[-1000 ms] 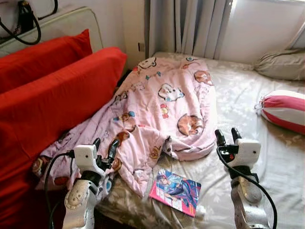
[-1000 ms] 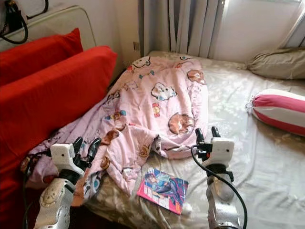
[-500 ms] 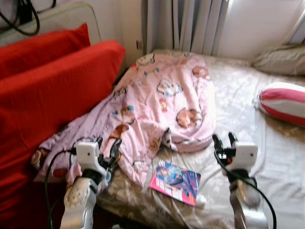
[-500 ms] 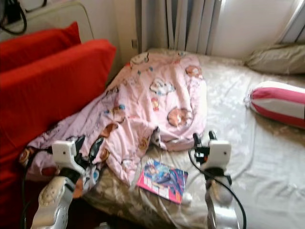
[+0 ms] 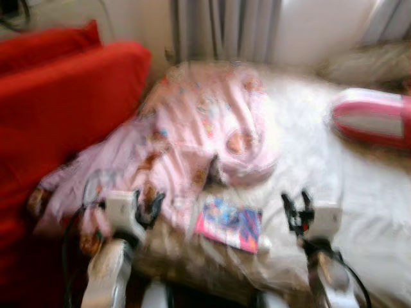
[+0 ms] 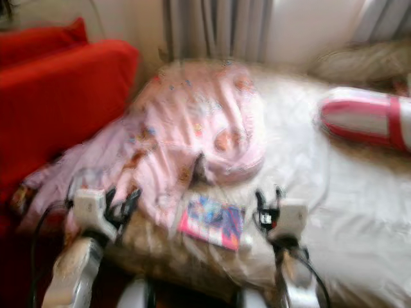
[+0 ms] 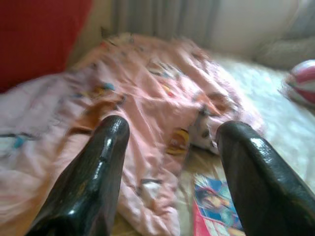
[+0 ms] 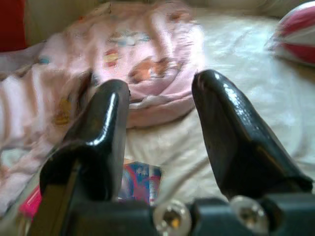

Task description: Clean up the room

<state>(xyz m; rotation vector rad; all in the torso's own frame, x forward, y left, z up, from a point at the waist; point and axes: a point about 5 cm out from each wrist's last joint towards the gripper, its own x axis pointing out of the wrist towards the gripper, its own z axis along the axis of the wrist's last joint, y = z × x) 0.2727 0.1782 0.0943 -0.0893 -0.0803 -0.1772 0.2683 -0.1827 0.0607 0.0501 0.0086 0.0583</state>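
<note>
Pink blanket (image 5: pixel 192 138), cartoon print, lies crumpled across the bed (image 5: pixel 334 186), its left edge against the red cushions (image 5: pixel 58 102). Left eye view is heavily blurred. A book (image 5: pixel 229 224) with a bright cover lies flat on the sheet just beside the blanket's near hem. A pink-and-white bolster (image 5: pixel 372 119) sits well apart on the right; curtains (image 5: pixel 225 29) hang behind. The left end effector (image 5: pixel 149 206) is held over the blanket's near left part, the right end effector (image 5: pixel 297 206) over bare sheet to the right of the book. Both are empty.

Right eye view: same layout and just as blurred; nothing to add.

Left wrist view: the fingers (image 7: pixel 98 167) stand wide apart with nothing between them; blanket folds and a corner of the book lie beyond.

Right wrist view: the fingers (image 8: pixel 231 142) are parted and empty; the book is partly hidden behind one finger, with the blanket's hem past it.

Risks, as judged:
- The blur suggests the camera is moving, so a reach begun now could land off target.
- The book lies flat on soft bedding, so the fingers may push it or pinch sheet.
- The blanket is loose; grabbing it could drag the book off the near edge.
</note>
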